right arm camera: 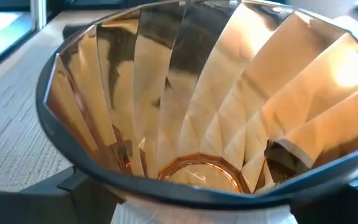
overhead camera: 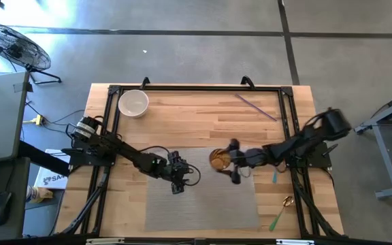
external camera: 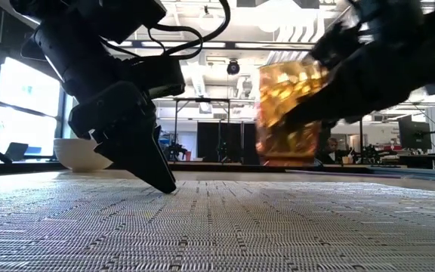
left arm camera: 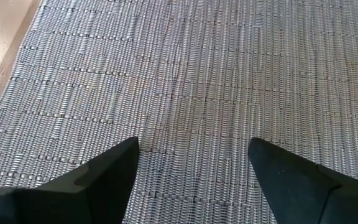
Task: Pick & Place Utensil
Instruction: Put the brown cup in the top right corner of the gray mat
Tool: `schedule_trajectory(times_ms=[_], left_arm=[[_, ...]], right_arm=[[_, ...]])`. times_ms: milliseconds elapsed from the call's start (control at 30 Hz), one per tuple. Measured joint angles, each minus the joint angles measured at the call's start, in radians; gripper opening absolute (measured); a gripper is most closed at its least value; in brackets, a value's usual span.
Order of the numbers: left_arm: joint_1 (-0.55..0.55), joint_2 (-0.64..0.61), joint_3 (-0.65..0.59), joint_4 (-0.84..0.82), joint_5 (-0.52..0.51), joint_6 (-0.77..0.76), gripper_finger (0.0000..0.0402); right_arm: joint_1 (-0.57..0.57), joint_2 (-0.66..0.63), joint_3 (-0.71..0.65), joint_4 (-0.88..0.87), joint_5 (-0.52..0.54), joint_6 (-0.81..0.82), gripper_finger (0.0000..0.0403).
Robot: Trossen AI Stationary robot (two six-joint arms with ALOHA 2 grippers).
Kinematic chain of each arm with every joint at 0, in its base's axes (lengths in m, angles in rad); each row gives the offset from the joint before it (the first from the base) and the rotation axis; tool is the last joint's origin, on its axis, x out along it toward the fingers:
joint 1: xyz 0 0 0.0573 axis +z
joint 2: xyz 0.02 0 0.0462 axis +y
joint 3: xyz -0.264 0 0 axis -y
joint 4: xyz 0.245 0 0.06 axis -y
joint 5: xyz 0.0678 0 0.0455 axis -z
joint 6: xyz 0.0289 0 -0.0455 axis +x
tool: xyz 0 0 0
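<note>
We find the grey mat (overhead camera: 203,187) spread over the near middle of the wooden table (overhead camera: 203,116), and on its far right part the right gripper (overhead camera: 231,162) holds an amber faceted cup (overhead camera: 218,160) across its sides, the jaws spread wide around the cup's body. The low view shows the cup lifted clear of the mat and slightly tilted (the overhead cannot show that gap). We judge the step to be carrying the cup to its spot: it should be kept upright, lowered until the base meets the mat, and only then released. The left gripper (overhead camera: 177,182) rests low over the mat's left part, fingers spread and empty; its wrist view shows only bare weave between them. The utensils lie well apart on the right: a purple straw-like stick (overhead camera: 256,107) far, a green one (overhead camera: 276,220) near.
</note>
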Motion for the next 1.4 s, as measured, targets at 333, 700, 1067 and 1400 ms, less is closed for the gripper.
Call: schedule_trajectory(times_ms=[333,700,1067,1400], left_arm=[[0.013,0.002,-0.001,0.054,0.081,0.076,0.0305],[0.051,0.003,-0.002,0.071,0.063,0.052,0.0305],[0.050,0.003,-0.002,0.078,0.046,-0.059,0.0305],[0.050,0.003,0.016,0.077,0.042,-0.060,0.0305]], right_arm=[[0.077,-0.339,-0.333,-0.002,0.293,0.133,0.0355],[0.120,-0.363,-0.359,-0.101,0.150,0.219,0.0356],[0.129,-0.366,-0.349,-0.144,0.155,0.183,0.0359],[0.129,-0.377,-0.353,-0.173,0.144,0.175,0.0393]])
